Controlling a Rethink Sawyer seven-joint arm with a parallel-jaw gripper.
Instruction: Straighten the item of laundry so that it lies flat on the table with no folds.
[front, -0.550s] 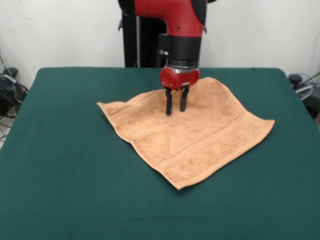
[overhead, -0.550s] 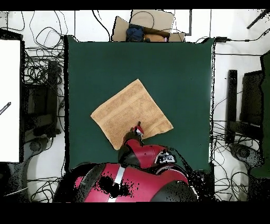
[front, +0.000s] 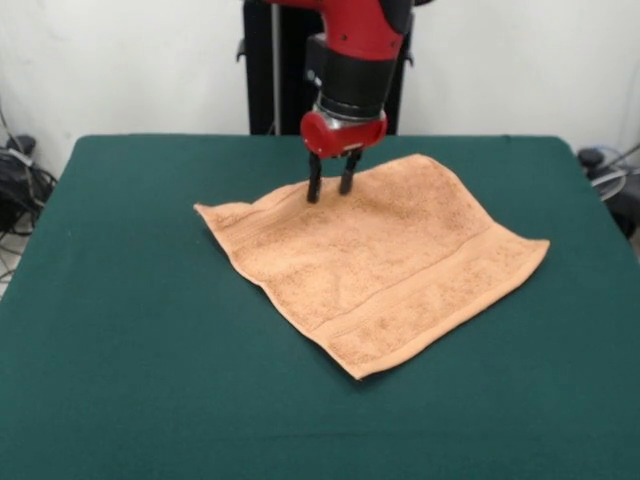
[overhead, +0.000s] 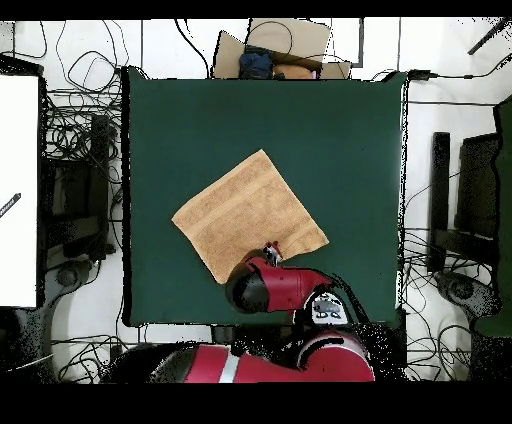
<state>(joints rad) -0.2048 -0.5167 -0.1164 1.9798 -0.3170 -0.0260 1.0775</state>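
Peach-orange terry towel (front: 375, 265) spread as a diamond near the centre of the dark green table (front: 120, 330), not fully flat, with ripples and a raised crease along the far edge toward the left corner in the front view. In the front view the gripper (front: 331, 187) stands at the cloth's 12 o'clock edge, fingers (front: 314, 186) parted and tips touching or just above the fabric, pinching nothing. The woven band runs from 7 to 2 o'clock. Nearly the whole towel lies toward 6 o'clock from the gripper, so any smoothing stroke would likely run that way.

You have the dark green table (front: 120, 300) carrying one thing — the peach-orange towel (front: 380, 270), spread diamond-wise just right of frame centre.
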